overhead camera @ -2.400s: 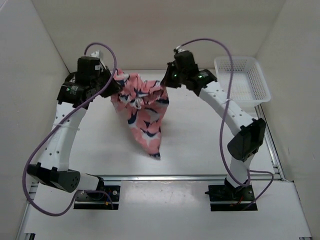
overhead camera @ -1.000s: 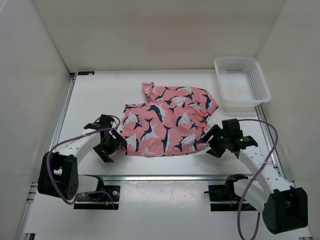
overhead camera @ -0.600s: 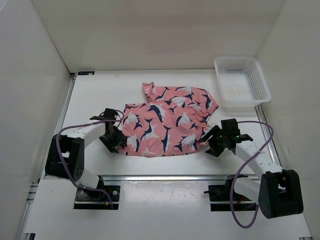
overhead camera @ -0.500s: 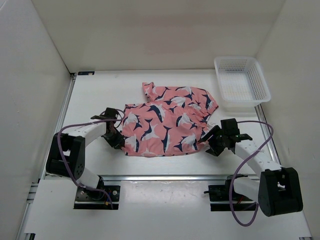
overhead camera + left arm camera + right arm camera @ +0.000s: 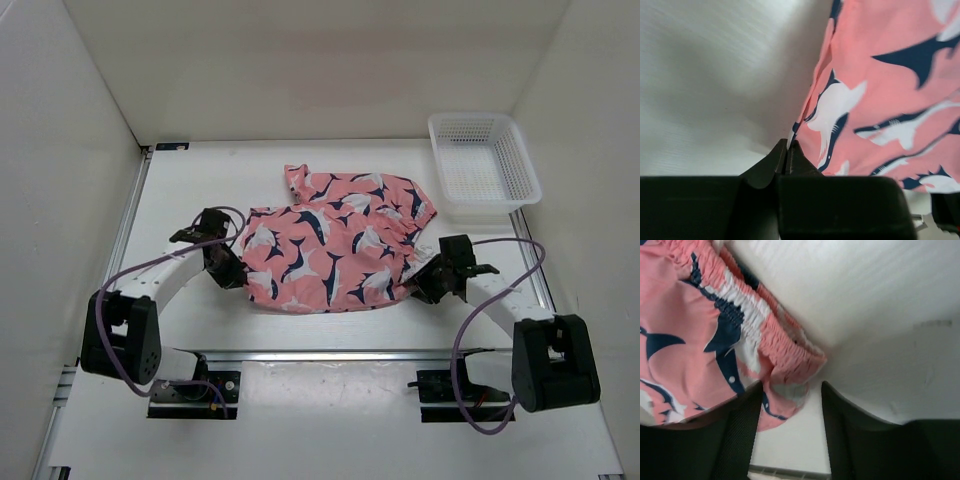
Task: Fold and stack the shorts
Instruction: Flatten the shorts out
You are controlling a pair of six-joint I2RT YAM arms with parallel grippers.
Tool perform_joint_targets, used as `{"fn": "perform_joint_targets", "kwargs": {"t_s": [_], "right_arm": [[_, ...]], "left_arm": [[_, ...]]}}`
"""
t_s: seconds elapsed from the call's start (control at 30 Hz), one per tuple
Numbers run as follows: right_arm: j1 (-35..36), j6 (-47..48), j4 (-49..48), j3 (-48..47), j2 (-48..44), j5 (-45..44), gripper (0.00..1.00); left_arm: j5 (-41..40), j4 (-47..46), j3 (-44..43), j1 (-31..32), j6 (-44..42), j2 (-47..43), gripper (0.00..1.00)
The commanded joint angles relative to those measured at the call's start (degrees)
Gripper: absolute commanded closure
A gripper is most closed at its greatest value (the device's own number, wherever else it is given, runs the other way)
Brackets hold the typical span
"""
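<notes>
The salmon-pink shorts [image 5: 335, 245] with navy-and-white sharks lie spread flat in the middle of the table. My left gripper [image 5: 234, 272] is low at their left edge. In the left wrist view its jaws [image 5: 788, 145] are shut, pinching a sliver of the shorts' hem [image 5: 880, 100]. My right gripper [image 5: 425, 281] is low at the right edge. In the right wrist view it [image 5: 790, 397] is open, with the gathered waistband corner [image 5: 790, 357] lying between the two fingers [image 5: 740, 415], not clamped.
A white plastic mesh basket [image 5: 485, 165] stands at the back right corner, empty. White walls close the table on the left, back and right. A metal rail [image 5: 330, 354] runs along the near edge in front of the arm bases.
The shorts, held up at the back 2.4 s ago, now lie flat. Both grippers have moved down to the shorts' left and right edges; the left one is closed on the hem.
</notes>
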State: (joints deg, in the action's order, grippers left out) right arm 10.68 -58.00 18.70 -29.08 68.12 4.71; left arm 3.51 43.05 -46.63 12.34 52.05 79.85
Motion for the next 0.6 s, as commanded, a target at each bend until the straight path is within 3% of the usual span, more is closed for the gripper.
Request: {"fn": "perform_joint_targets", "kwargs": {"t_s": [0.0, 0.1, 0.27, 0.37, 0.47, 0.57], "right_arm": [[-0.31, 0.25, -5.77, 0.34, 4.54, -1.99, 0.61], [0.22, 0.25, -4.38, -2.90, 6.33, -1.99, 1.00], [2.07, 3.75, 6.84, -12.12, 0.01, -8.38, 1.00], [2.07, 6.83, 11.96, -23.27, -4.39, -11.12, 1.00], [2.59, 12.19, 18.55, -38.12, -5.01, -11.65, 1.00], [2.59, 18.35, 23.65, -52.50, -5.01, -8.24, 1.00]], "left_arm": [[1.32, 0.63, -3.19, -1.00, -1.08, -3.30, 0.90], [1.33, 2.65, -5.92, -1.00, -2.21, -3.83, 0.90], [0.62, 8.09, -16.43, -3.98, -5.02, -7.43, 0.90], [1.15, 10.47, -23.39, -7.22, -6.17, -8.31, 0.90], [1.15, 15.21, -35.60, -9.25, -8.36, -8.84, 0.90], [-1.48, 17.68, -47.03, -10.05, -8.37, -11.72, 0.90]]}}
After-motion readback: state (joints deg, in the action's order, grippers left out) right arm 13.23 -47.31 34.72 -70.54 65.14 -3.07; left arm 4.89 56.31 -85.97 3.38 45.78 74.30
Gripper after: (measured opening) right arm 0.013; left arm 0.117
